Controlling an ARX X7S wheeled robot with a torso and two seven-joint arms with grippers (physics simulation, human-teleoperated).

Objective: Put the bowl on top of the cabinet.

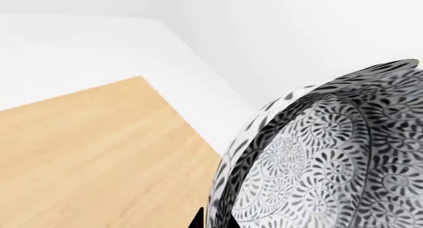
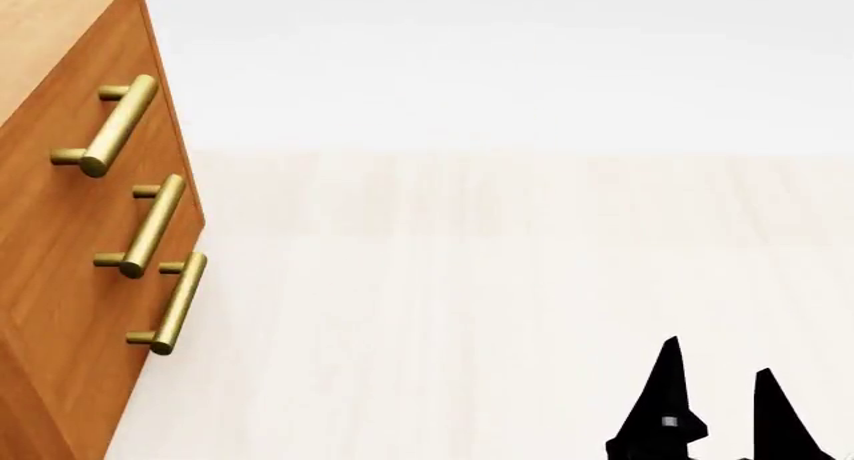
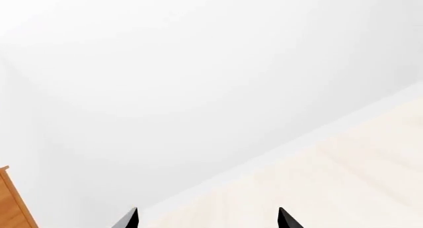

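Pale wood-look floor (image 2: 534,280) under white walls. At the head view's left, the cabinet (image 2: 67,280), three brass handles (image 2: 147,225) facing out. Close before the left wrist camera, the bowl (image 1: 330,158), above the cabinet's light top; contact unclear. Left gripper (image 1: 198,220) barely visible, grip impossible to tell. Right gripper (image 2: 714,400) low, fingers spread, holding nothing.
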